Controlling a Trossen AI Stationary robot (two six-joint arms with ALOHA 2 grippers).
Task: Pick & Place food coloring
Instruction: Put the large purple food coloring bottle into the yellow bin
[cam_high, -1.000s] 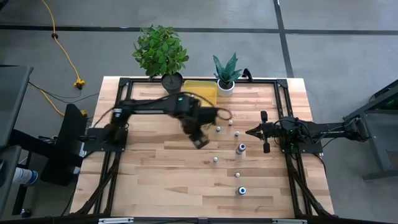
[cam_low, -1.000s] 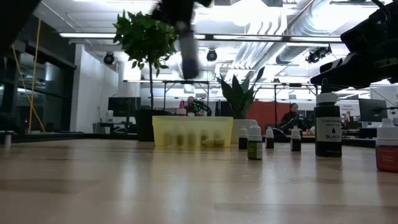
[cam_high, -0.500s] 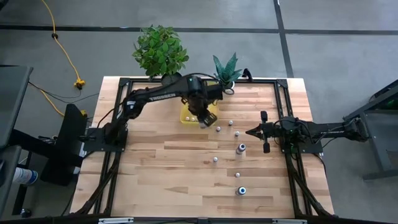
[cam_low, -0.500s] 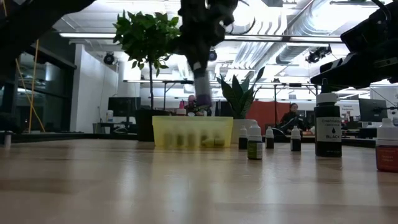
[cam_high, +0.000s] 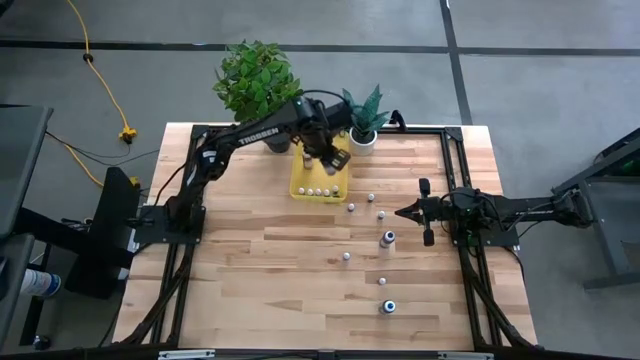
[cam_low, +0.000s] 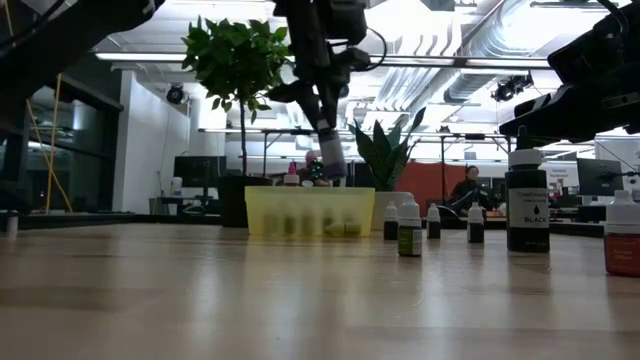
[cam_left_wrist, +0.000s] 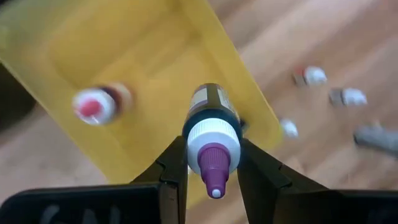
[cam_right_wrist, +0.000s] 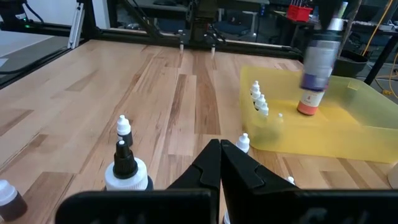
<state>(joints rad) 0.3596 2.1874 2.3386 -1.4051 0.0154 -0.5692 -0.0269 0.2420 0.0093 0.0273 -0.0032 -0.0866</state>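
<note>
- The left gripper (cam_left_wrist: 212, 163) hangs over the yellow bin (cam_high: 318, 165) at the table's far edge, toward twelve o'clock, its fingers clamped on a dark food coloring bottle with a purple tip (cam_left_wrist: 212, 134).
- A row of small bottles (cam_high: 318, 190) stands inside the bin's near wall; a red-capped bottle (cam_left_wrist: 92, 104) stands farther in.
- Loose bottles (cam_high: 387, 238) dot the wood around four o'clock of the bin.
- The right gripper (cam_high: 403, 212) waits at three o'clock, fingers pressed together on nothing.

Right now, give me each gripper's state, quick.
Left gripper: closed on a purple-tipped food coloring bottle, above the yellow bin.
Right gripper: closed, empty.
</note>
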